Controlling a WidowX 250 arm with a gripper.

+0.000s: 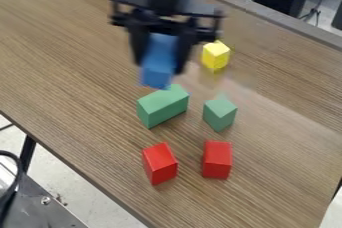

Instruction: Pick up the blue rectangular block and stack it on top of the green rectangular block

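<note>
1. The wood-grained brown desk [73,72] has one long edge running slantwise down the lower left of the view. Its opposite long edge crosses the upper right, with a grey strip [294,24] along it.
2. The standing blocks form a loose group well apart from the lower-left edge, with desk surface between. More of the wood grain stretches from the group toward the right-hand side.
3. The yellow block [215,55] stands farthest up the desk, nearest the upper-right edge. Below it in the view are the oblong green block [160,106] and, just to its right, the smaller green block [220,113], a corner turned toward the camera. A narrow gap separates these two.
4. Two red blocks stand nearest the bottom of the view: the left red block [160,163] at a slant, the right red block [217,159] straighter, with a strip of desk between them.
5. The blue rectangular block [157,79] is longer than it is wide, plain-faced, slightly blurred and a little tilted.
6. The black two-finger gripper [159,68] points down and holds the blue block between its fingers, the lower end jutting past the tips. That end overlaps the oblong green block's upper edge in the view; whether they touch cannot be told.
</note>
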